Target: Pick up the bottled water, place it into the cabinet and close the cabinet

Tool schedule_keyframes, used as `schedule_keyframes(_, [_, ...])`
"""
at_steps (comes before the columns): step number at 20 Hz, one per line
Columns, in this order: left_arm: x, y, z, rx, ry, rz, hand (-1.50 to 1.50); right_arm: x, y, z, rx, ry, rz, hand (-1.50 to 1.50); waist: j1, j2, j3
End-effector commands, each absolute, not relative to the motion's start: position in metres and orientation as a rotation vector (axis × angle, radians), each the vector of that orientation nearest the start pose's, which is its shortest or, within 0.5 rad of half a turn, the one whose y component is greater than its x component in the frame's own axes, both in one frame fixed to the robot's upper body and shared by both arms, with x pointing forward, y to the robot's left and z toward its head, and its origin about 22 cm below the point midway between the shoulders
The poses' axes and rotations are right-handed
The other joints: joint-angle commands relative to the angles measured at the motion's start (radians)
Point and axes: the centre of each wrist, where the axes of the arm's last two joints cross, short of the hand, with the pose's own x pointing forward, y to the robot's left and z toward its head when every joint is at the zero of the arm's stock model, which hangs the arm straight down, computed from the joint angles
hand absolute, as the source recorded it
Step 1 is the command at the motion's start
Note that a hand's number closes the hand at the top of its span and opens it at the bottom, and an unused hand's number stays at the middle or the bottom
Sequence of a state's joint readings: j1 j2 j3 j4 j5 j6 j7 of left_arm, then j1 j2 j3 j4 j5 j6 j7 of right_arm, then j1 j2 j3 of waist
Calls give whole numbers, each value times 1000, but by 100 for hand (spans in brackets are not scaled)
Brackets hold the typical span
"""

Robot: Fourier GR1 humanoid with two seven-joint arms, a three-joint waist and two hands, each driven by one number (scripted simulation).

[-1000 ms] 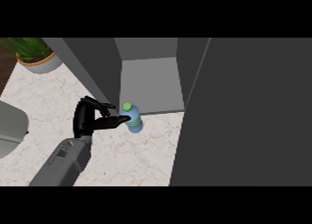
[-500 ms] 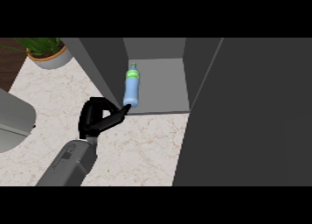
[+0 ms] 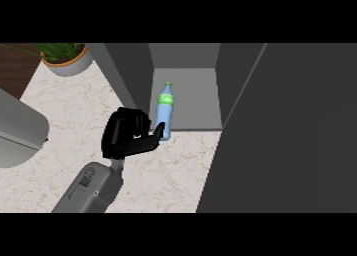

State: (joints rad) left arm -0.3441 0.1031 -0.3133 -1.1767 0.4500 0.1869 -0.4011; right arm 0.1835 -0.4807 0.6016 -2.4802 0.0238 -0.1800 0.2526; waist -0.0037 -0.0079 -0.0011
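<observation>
Far left: a rounded grey metal appliance (image 3: 11, 132) sits on the pale marbled stone tabletop (image 3: 70, 105), cut off by the left edge. Behind it a strip of dark brown wood surface (image 3: 7, 67) shows at the far left corner.

Far left-centre: a green leafy plant in a round beige pot (image 3: 66, 59) stands on the tabletop, well apart from everything else.

Centre-left: one grey forearm (image 3: 89, 187) comes in from the near edge and ends in a black hand (image 3: 129, 136). From this view alone I cannot tell which arm it is; by its place on the left it is taken as the left hand. Fingers are bent and held together, palm turned toward the cabinet, holding nothing. The thumb tip lies just beside the bottle's near end; whether it touches cannot be told.

Centre: the dark grey open cabinet (image 3: 129, 75) has a lighter grey inner floor. The clear blue plastic water bottle with a green label and green cap (image 3: 163, 107) is inside, against the left wall. Its long axis runs near to far, cap pointing to the far side, base at the cabinet's near lip. Upright or lying down cannot be settled.

Right: the large dark grey cabinet door (image 3: 292, 130) stands open, filling the right part of the view.
</observation>
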Motion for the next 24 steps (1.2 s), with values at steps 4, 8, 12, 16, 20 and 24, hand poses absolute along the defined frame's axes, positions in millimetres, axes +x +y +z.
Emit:
schedule_keyframes(4, [261,177,20,-355,-1826,24,150,102,-167,168,368,-1763,583,150,15,3,1])
schedule_keyframes(8, [237,202,24,-336,-1838,54,150,97,-142,170,433,-1770,558,150,15,2,0])
schedule_keyframes(12, [229,226,31,-321,-1858,74,150,91,-124,166,493,-1736,594,150,9,3,0])
schedule_keyframes(16, [214,249,11,-342,-1863,92,150,111,-94,175,549,-1714,657,150,16,6,0])
schedule_keyframes(20, [199,262,29,-303,-1866,118,150,110,-59,177,583,-1717,695,150,23,4,0])
schedule_keyframes(24, [204,264,17,-305,-1858,137,150,116,-35,169,483,-1855,785,150,27,4,-2])
